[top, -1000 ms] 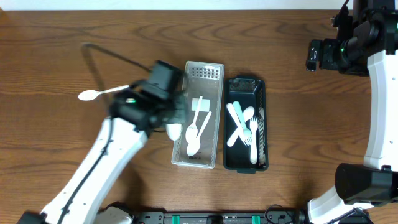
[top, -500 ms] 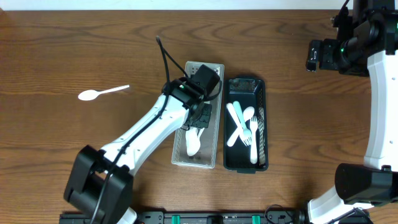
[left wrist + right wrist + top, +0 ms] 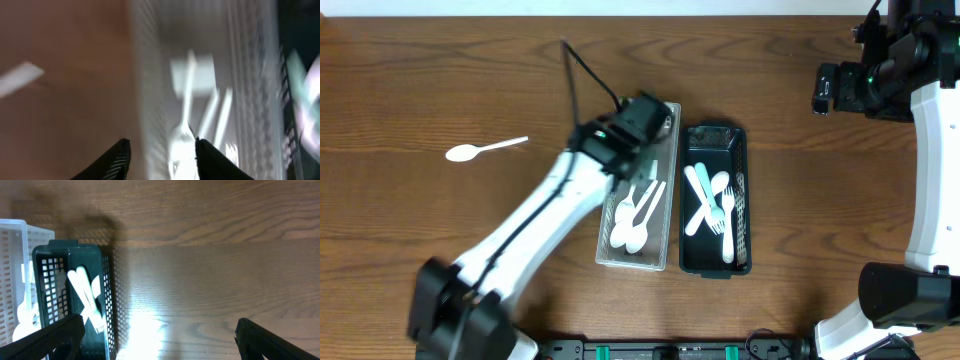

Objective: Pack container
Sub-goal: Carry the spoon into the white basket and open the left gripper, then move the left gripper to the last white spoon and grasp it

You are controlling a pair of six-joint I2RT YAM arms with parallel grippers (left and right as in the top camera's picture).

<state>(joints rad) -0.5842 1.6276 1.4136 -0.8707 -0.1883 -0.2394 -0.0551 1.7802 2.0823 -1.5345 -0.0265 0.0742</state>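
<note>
A clear perforated container (image 3: 665, 180) at the table's middle holds several white spoons (image 3: 634, 218); the blurred left wrist view shows them too (image 3: 192, 115). A black container (image 3: 742, 200) to its right holds white and pale green forks and spoons (image 3: 710, 200); it also shows in the right wrist view (image 3: 47, 280). A loose white spoon (image 3: 485, 149) lies on the wood far left. My left gripper (image 3: 160, 157) is open and empty above the clear container's left wall. My right gripper (image 3: 155, 335) is open and empty, high at the right.
The wooden table (image 3: 820, 230) stretches bare to the right of the black container. The left arm (image 3: 540, 215) slants across the table from the lower left to the clear container. The right arm's base (image 3: 905, 290) stands at the right edge.
My left gripper has swung over the clear container and then drawn back toward its far left corner. One more white spoon now lies in the clear container.
</note>
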